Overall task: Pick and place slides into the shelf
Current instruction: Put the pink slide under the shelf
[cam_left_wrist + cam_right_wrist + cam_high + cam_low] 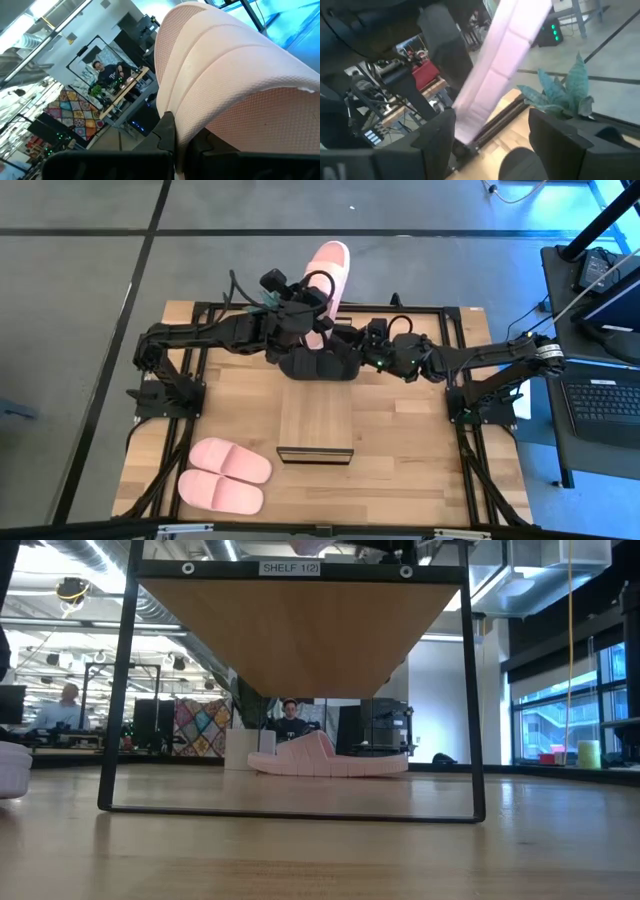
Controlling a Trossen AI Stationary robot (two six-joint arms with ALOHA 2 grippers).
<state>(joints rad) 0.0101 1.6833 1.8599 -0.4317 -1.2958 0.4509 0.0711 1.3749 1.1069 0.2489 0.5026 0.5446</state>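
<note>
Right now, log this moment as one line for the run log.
left gripper: shut on pink slide, lifted | right gripper: open, beside it | shelf: one pink slide beneath | pink pair: waiting on table

Wooden table (pixel 400 450) with shelf (pixel 316 420), slides (pixel 225 475)

- Shelf (pixel 316 420): low light-wood rack on a dark frame, mid-bench.
- Pink pair (pixel 226 475) of slides: side by side, near the bench's front left corner.
- One pink slide (pixel 328 280): lifted, tilted, beyond the far edge.
- Another pink slide (pixel 328 756): flat on the bench beneath the shelf.
</note>
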